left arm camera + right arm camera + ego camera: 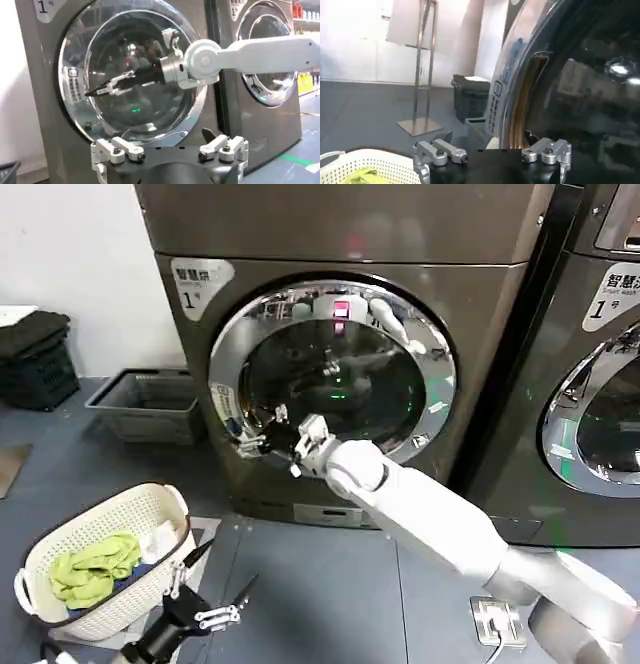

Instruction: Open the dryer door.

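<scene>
- A grey floor [90, 454] is seen, with a white wall [80, 274] at the back left.
- Two machines are counted: the dryer [350, 244] in the middle and a darker machine [600, 384] beside it on the right.
- The dryer door [232, 344], chrome-ringed with dark glass, is set in the dryer's front; it is still closed in its frame.
- Two baskets are counted on the floor: a white basket [150, 509] with green cloth [92, 564] at the front left, and a grey tray [150, 406] against the wall beside the dryer.
- One dark crate [38, 359] stands at the left edge.
- The right gripper [262, 436] is held at the door's lower left rim, its fingers wide apart at the rim's edge.
- The left gripper [215, 594] is parked low beside the white basket, fingers apart.
</scene>
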Motion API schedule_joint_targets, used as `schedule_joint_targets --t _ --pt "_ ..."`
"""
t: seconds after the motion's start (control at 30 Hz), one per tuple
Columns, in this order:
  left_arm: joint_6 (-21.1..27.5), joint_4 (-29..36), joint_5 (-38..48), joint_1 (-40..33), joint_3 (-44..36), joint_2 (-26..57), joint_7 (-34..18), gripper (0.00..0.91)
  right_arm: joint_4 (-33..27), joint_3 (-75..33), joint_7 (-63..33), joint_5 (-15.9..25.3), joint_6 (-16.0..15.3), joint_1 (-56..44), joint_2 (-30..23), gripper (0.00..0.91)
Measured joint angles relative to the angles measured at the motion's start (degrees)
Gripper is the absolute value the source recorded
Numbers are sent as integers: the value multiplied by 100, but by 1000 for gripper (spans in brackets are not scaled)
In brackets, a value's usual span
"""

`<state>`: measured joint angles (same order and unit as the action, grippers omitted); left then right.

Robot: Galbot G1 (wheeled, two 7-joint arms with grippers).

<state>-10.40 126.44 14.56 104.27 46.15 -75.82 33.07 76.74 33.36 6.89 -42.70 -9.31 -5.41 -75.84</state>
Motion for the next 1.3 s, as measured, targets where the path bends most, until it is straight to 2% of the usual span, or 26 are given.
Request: schedule_joint_targets --t 0.3,0.7,1.07,1.3 --pt "-6 2 4 -1 9 -16 -1 907 -257 68 253 -24 19 112 -230 907" --pt "-8 -16 61 -20 58 -15 -10 907 -335 153 921 -60 197 114 -261 907" --pt "119 -71 397 -4 470 23 -88 907 -52 310 1453 -264 347 128 30 907" --pt "249 -161 647 -72 810 81 -155 907 417 448 1598 -380 457 176 375 907"
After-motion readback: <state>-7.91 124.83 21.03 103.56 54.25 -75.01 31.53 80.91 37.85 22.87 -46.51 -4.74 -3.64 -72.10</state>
